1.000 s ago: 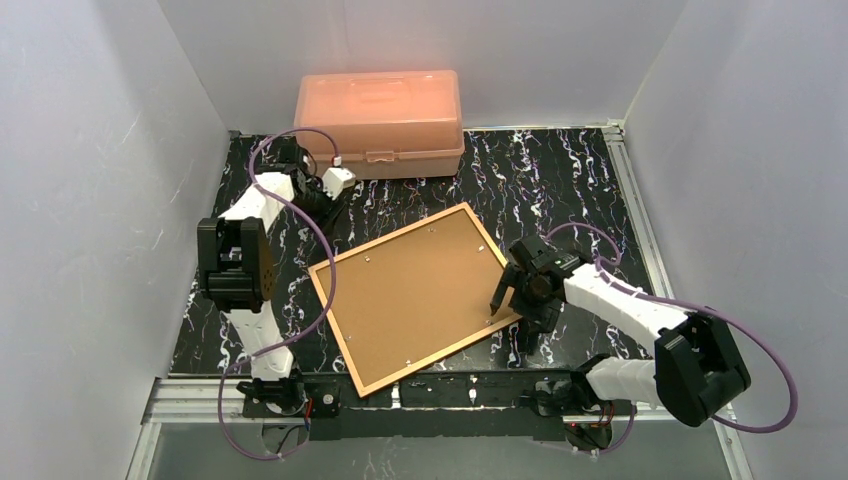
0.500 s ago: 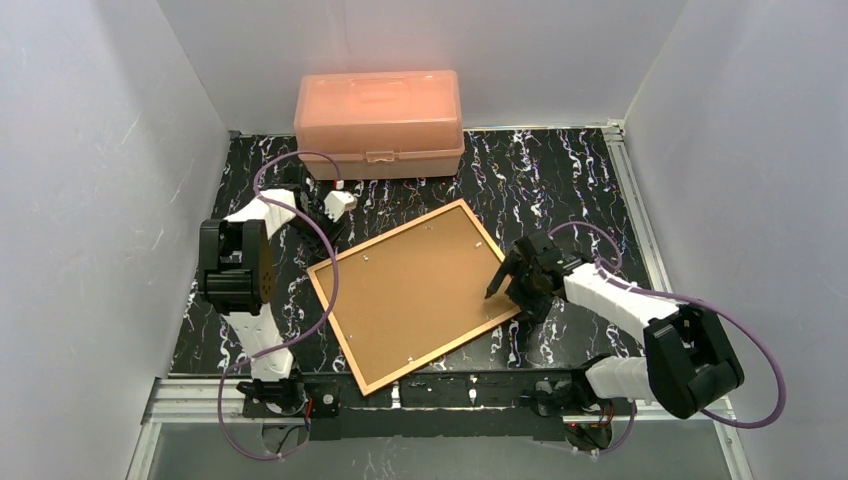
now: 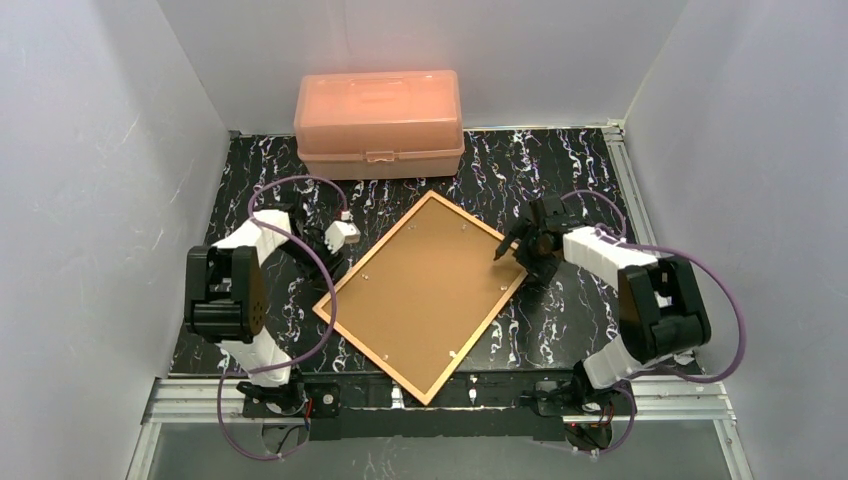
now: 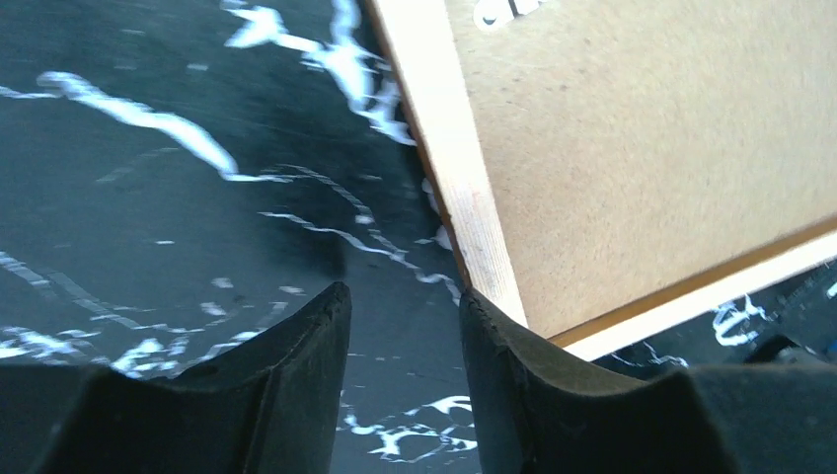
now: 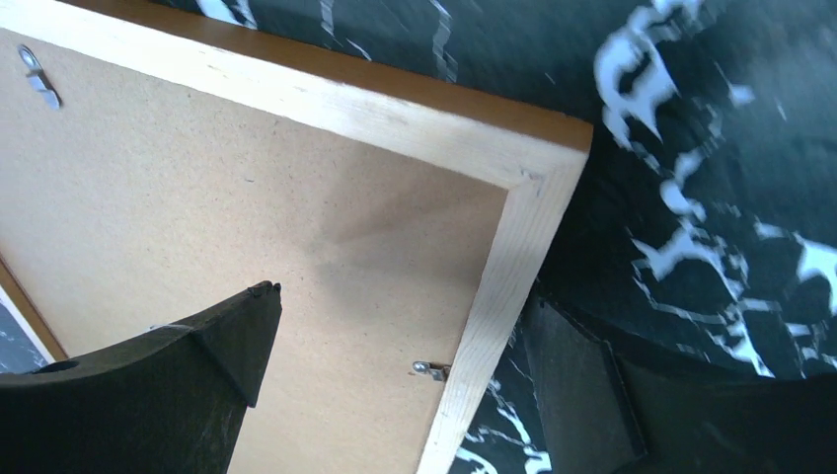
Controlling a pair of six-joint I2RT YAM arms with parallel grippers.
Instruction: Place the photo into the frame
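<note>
Orange-brown wood borders the frame (image 3: 477, 338), a large rectangle lying face down and skewed on the black, white-veined tabletop (image 3: 560, 180). A flat, matte brown backing board (image 3: 420, 295) fills it. A pink translucent plastic box (image 3: 380, 110) with rounded corners stands at the far edge, apart from the frame. The right hand (image 3: 510, 250) sits at the frame's right corner.

From the left wrist, the left hand (image 4: 400, 296) hovers low over the glossy marble, its curved black fingers (image 4: 306, 365) a narrow gap apart with nothing between them. One fingertip is just beside a pale, raw-wood corner of the frame.

From the right wrist, the hand is spread wide across a mitred corner, one finger above the fibrous board and the other out over the tabletop. Small metal tabs (image 5: 431, 369) pin the board in.
</note>
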